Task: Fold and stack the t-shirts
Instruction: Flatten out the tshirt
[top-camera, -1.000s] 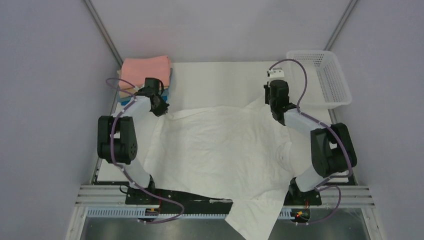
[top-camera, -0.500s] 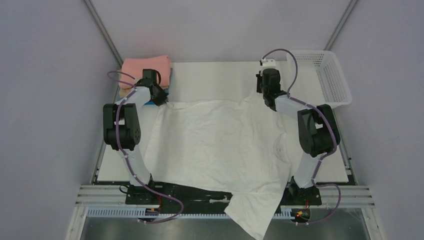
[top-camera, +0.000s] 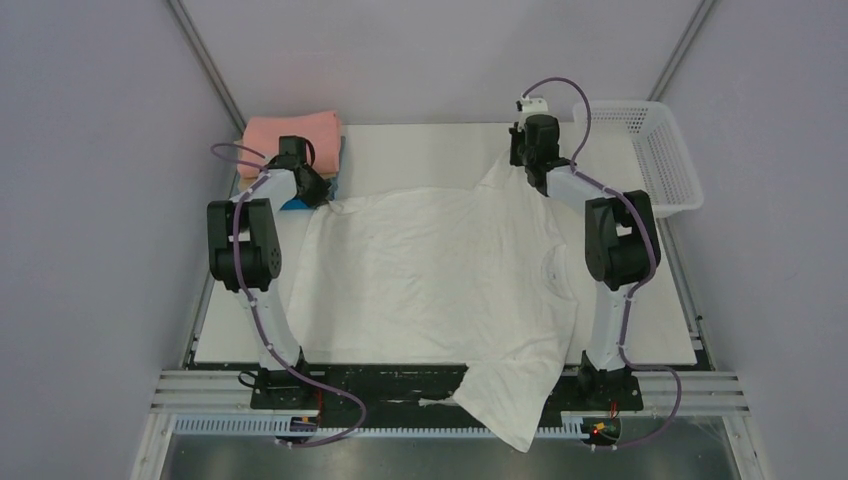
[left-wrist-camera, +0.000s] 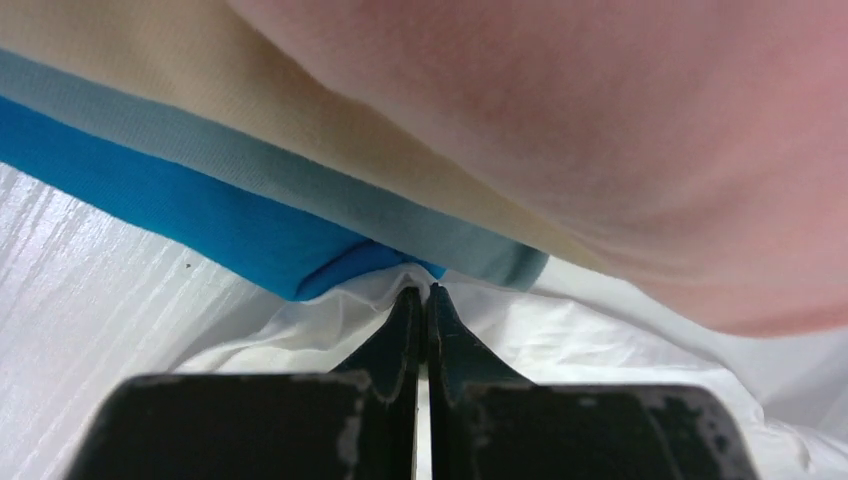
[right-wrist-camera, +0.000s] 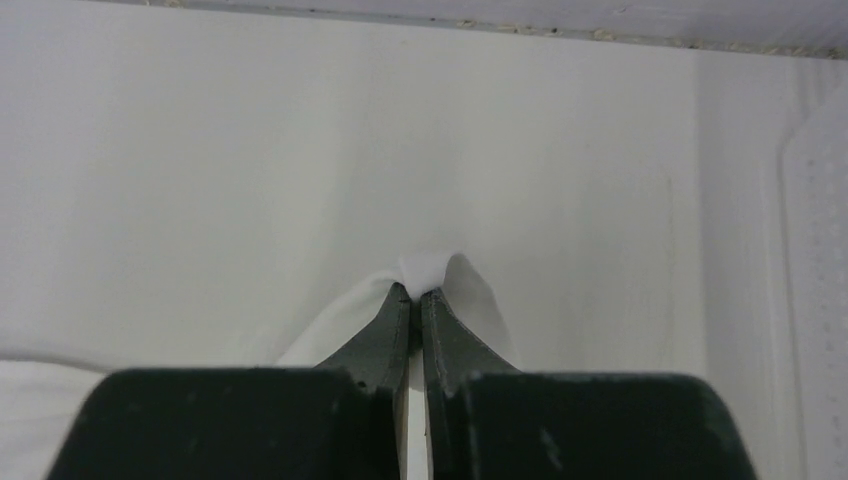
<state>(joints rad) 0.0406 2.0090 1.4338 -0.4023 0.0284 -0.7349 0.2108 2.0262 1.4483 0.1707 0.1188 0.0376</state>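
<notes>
A plain white t-shirt (top-camera: 430, 270) lies spread over the table, one part hanging over the near edge. My left gripper (top-camera: 318, 190) is shut on its far left corner, right against the stack of folded t-shirts (top-camera: 290, 135). The left wrist view shows the tips (left-wrist-camera: 420, 292) pinching white cloth (left-wrist-camera: 300, 330) just below the bright blue (left-wrist-camera: 200, 215), grey-blue (left-wrist-camera: 300, 180), tan (left-wrist-camera: 250, 90) and salmon pink (left-wrist-camera: 600, 130) layers. My right gripper (top-camera: 520, 162) is shut on the far right corner, a white fold (right-wrist-camera: 432, 268) bulging past its tips (right-wrist-camera: 416, 292).
A white mesh basket (top-camera: 650, 150) stands at the back right, its wall at the right edge of the right wrist view (right-wrist-camera: 825, 250). The metal frame rails (top-camera: 200, 385) run along the near edge under the hanging cloth. Both arms stretch far toward the back wall.
Both arms have reached further toward the back, dragging the white t-shirt's far edge with them. The cloth lies flatter, and less of it hangs over the near edge.
</notes>
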